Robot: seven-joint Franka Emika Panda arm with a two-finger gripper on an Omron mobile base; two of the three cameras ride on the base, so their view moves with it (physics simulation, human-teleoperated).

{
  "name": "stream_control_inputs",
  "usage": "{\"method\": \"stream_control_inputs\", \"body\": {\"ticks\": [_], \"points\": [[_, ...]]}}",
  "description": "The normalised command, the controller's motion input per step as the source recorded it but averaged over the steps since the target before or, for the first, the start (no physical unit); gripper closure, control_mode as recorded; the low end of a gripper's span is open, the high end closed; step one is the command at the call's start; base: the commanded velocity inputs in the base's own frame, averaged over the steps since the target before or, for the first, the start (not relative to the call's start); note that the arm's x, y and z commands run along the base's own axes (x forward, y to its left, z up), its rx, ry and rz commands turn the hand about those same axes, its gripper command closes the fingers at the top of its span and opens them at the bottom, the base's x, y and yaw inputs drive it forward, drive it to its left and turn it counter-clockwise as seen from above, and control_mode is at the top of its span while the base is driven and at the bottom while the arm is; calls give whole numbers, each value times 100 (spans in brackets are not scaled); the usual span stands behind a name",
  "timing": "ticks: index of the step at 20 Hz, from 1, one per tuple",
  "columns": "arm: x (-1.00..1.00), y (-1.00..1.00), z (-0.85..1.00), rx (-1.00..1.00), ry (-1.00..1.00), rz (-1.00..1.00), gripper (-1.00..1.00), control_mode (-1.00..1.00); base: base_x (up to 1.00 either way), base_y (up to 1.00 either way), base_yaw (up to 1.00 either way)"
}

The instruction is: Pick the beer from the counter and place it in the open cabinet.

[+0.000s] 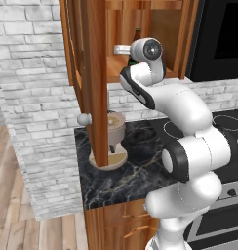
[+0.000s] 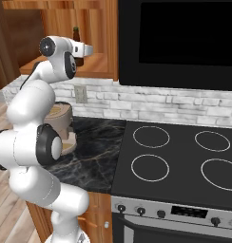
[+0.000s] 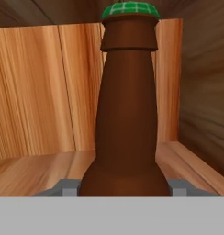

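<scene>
Two dark fingertips (image 3: pixel 65 187) of the pincer (image 3: pixel 125 188) were clamped on the beer (image 3: pixel 126 110) at its lower body, holding it upright inside the open cabinet (image 1: pixel 122 68). Its green cap stood near the wooden back wall, above the plank shelf (image 3: pixel 36 172). Below, a pale coffee machine (image 1: pixel 115 134) sat on the black marble worktop (image 1: pixel 126 180), beside a stove (image 2: pixel 184 161).

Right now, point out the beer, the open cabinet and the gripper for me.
beer (image 3: pixel 126 105): hand view, on the brown neck.
open cabinet (image 1: pixel 97 83): left base view, on the door's edge.
gripper (image 3: pixel 124 187): hand view, midway between the fingertips, shut on the beer.
</scene>
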Motion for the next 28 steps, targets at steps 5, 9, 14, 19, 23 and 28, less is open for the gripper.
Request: {"method": "stream_control_inputs", "body": {"ticks": [5,9,14,19,23,28], "points": [[0,0,-5,-3,0,0,100,-100,0,0,0],[0,0,-7,-3,0,0,100,-100,0,0,0],[0,0,0,0,0,0,100,-100,0,0,0],[0,0,0,0,0,0,100,-100,0,0,0],[0,0,0,0,0,0,100,-100,0,0,0],[0,0,0,0,0,0,-100,-100,0,0,0]]}}
